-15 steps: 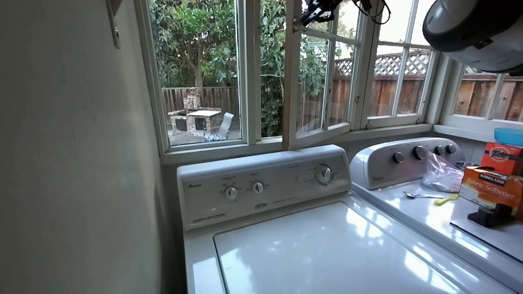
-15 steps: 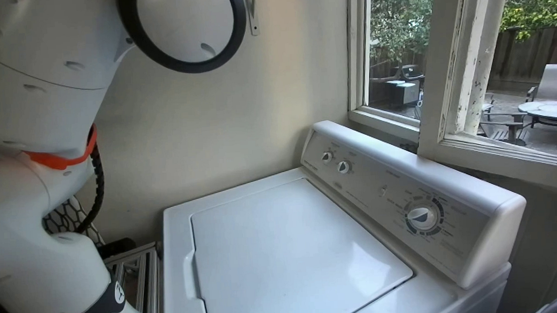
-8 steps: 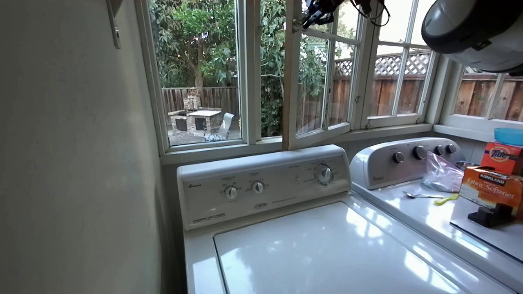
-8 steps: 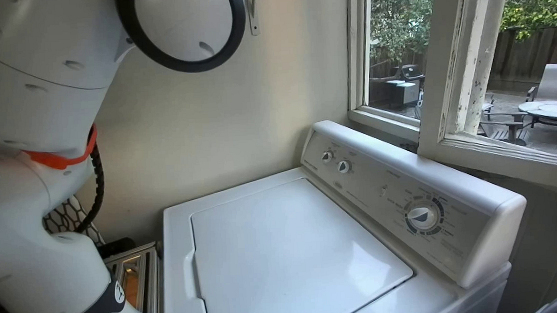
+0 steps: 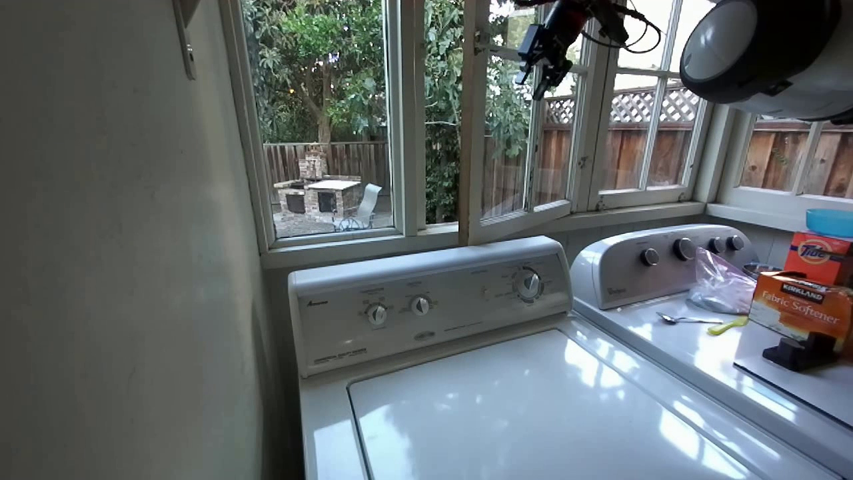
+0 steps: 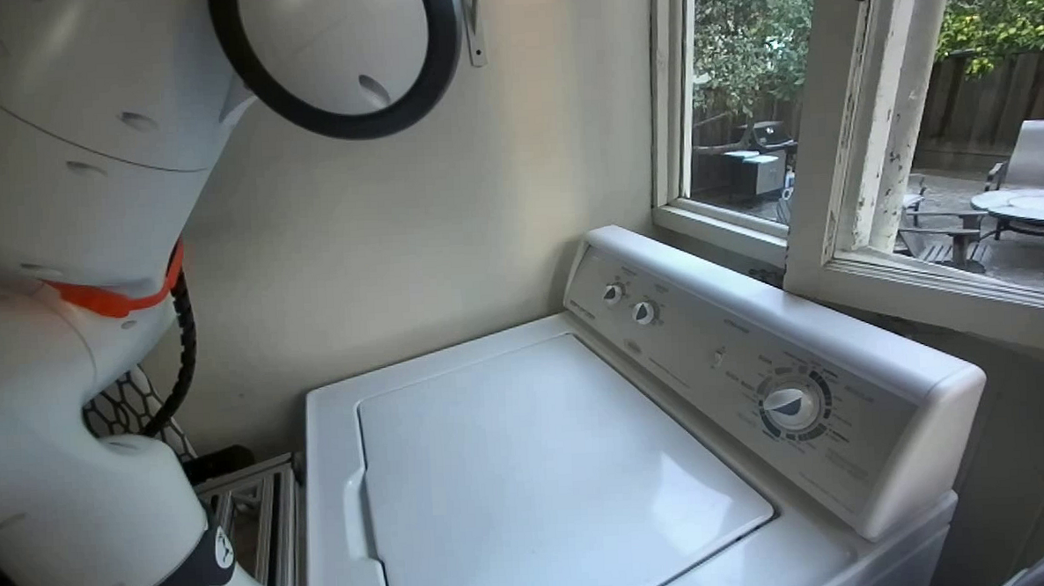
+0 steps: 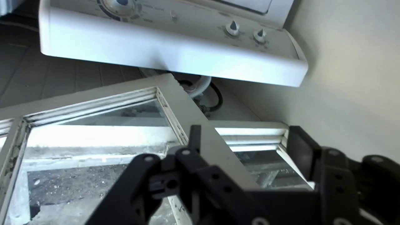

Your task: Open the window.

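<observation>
The window is a white-framed, gridded sash, seen in both exterior views (image 5: 474,167) (image 6: 819,139); it stands swung inward, its free edge above the washer's control panel. A small latch (image 5: 478,43) sits on that edge. My gripper (image 5: 530,89) is in front of the sash's panes in an exterior view, fingers pointing down, to the right of the free edge. In the wrist view the gripper (image 7: 245,131) is open, fingers wide apart, gripping nothing. The sash's stile (image 7: 175,93) runs diagonally beyond the left finger (image 7: 195,137); whether they touch I cannot tell.
The washer (image 5: 466,400) stands below the sash, its control panel (image 5: 466,287) close under the frame. Left are a plain pane (image 5: 316,120) and a bare wall (image 5: 133,267). A second machine (image 5: 666,320) at right carries boxes (image 5: 800,300) and a plastic bag (image 5: 720,287).
My gripper has opened. It has moved off the latch area, rightward and down in an exterior view, and tilted to point more downward. The sash stands almost as before.
</observation>
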